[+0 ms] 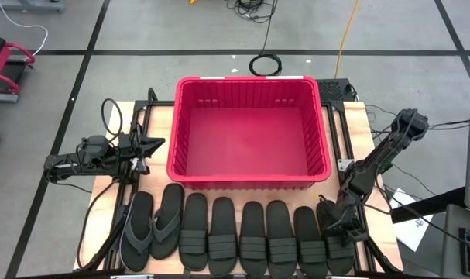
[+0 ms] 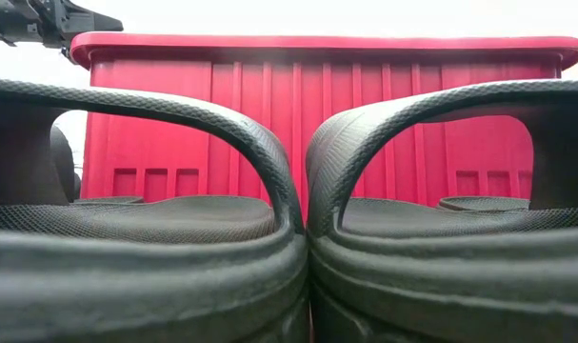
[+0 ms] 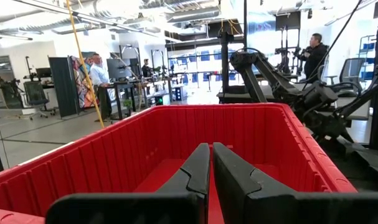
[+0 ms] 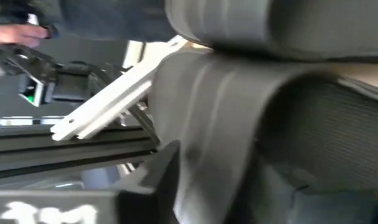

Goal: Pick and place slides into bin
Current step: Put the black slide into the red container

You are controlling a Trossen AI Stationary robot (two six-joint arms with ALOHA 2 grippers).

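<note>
Grey lab flooring with dark tape lines surrounds a pale wooden surface [image 1: 159, 118], where a red plastic bin [image 1: 248, 183] with ribbed walls sits at the middle, nothing inside it. At the left, the left tool [image 1: 152, 147] hangs beside the bin's left wall, its two dark fingers [image 3: 192, 174] pressed together on nothing, pointing across the rim.

Along the near edge lies a row of eight slides, side by side. Two grey thong flip-flops [image 1: 152, 226] come first, thin and smooth-soled. Six black slides [image 1: 254, 239] follow, thick rubber with wide ribbed straps arching over textured footbeds.

At the right, the right tool [image 1: 333, 219] is down at the last black slide [image 1: 337, 242] in the row, its wrist view filled by the strap; whether it grips cannot be told.

No slide is binned, so the task seems at its first pick. Next likely calls for clamping that strap firmly, lifting clear of the neighbouring slide, and swinging over the rim.
</note>
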